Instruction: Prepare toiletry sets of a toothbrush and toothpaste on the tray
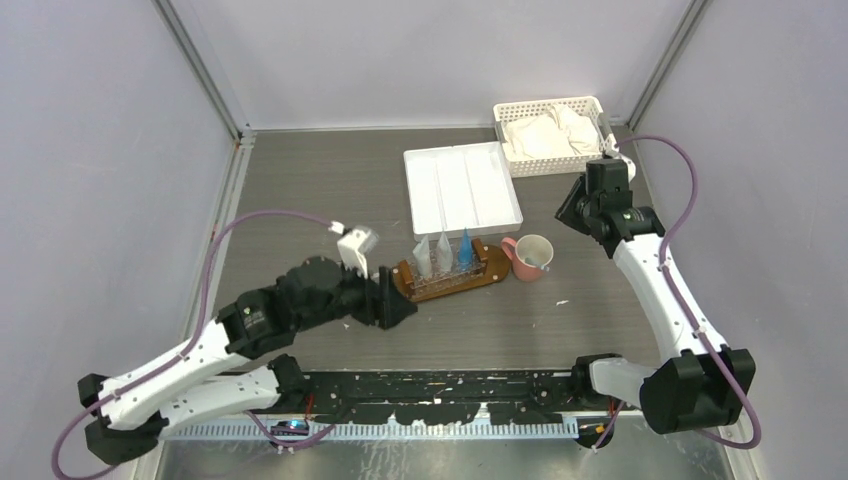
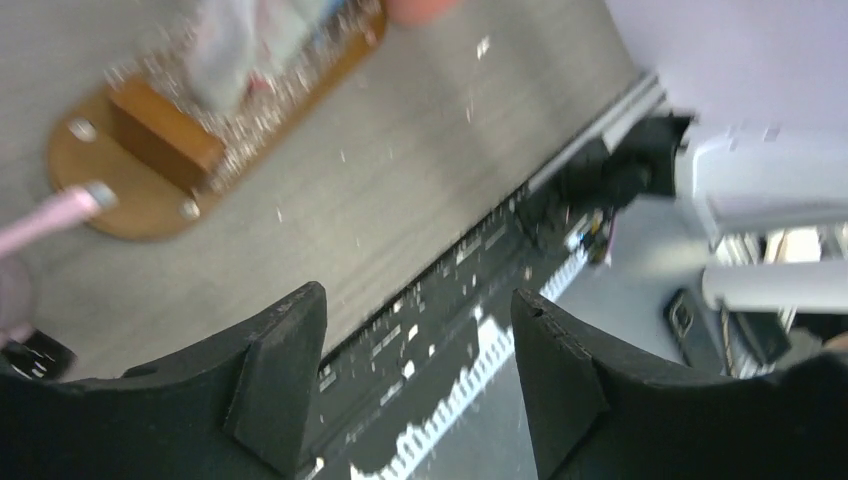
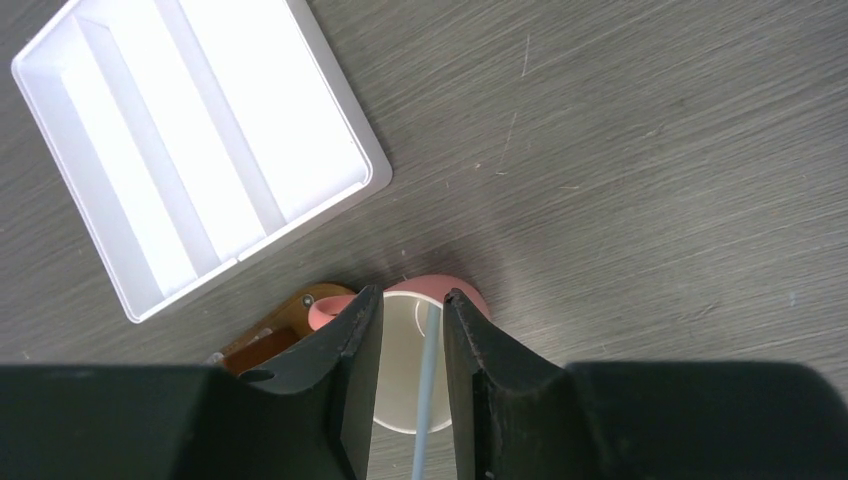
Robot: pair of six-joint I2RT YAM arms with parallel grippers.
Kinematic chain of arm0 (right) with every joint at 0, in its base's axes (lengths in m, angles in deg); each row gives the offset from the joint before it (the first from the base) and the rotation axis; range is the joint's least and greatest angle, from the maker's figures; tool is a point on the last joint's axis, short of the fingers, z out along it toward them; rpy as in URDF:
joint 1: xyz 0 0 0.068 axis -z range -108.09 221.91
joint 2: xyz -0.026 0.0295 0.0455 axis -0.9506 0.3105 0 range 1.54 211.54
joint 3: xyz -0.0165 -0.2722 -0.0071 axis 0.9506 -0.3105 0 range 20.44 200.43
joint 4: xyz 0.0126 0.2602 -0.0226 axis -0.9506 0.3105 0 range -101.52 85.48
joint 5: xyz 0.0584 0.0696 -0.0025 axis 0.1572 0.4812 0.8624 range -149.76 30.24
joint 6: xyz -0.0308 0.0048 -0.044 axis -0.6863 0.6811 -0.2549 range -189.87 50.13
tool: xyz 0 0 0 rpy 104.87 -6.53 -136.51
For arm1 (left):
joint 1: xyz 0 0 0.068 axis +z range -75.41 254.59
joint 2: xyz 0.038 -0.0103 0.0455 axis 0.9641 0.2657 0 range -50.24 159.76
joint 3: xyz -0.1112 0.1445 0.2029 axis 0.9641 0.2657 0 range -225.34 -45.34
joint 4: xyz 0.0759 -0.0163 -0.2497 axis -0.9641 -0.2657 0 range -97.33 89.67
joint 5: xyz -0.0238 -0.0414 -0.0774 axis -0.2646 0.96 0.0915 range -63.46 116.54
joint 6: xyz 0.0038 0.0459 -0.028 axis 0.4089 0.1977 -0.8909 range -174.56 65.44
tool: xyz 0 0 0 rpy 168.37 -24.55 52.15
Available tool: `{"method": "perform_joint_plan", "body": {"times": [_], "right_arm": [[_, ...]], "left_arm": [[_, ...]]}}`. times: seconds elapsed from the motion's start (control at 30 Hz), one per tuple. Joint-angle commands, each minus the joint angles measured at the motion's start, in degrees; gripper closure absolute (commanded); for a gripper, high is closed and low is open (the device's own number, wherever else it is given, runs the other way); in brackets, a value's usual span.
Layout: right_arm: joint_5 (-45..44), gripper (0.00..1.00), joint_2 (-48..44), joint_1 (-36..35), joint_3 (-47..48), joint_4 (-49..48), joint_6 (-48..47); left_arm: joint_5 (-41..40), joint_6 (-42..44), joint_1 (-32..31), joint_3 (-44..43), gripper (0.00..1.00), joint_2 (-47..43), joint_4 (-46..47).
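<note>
The brown wooden oval tray lies mid-table. Two white-grey toothpaste tubes and a blue one stand in a rack on it. My left gripper is open and empty just off the tray's left end. In the left wrist view the tray is at the upper left, with a pink toothbrush at its end and blurred tubes. My right gripper hovers above a pink cup. Its jaws are narrowly open, and a thin pale-blue stick in the cup shows between them, untouched.
A white divided tray lies behind the wooden tray and shows in the right wrist view. A white lattice basket with white cloths stands at the back right. The black front rail runs along the near edge.
</note>
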Motion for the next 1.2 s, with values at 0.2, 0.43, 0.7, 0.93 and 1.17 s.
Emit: {"method": "perform_joint_plan", "body": {"times": [0.2,0.43,0.7,0.93,1.17], "right_arm": [[2.28,0.65,-3.35,0.87,1.29,-2.6,2.46],[5.23,0.65,-4.52,1.14,0.49,-2.68,2.99],[9.39,0.65,-4.67,1.18,-0.42,-3.38,3.66],[10.69,0.65,-4.24,1.14,-1.05,-3.69,3.25],[11.94,0.65,-3.74,1.12,-1.99,-4.67,3.33]], "left_arm": [[-32.31,-14.15,-31.24,12.65,0.37,10.79,3.54],[-49.69,-18.82,-38.69,11.52,0.23,35.23,18.87],[-47.27,-17.69,-34.56,2.07,0.1,50.55,16.18],[-40.8,-16.15,-27.58,4.37,0.11,51.09,19.34],[-37.56,-15.26,-25.22,3.21,0.09,51.77,16.69]]}}
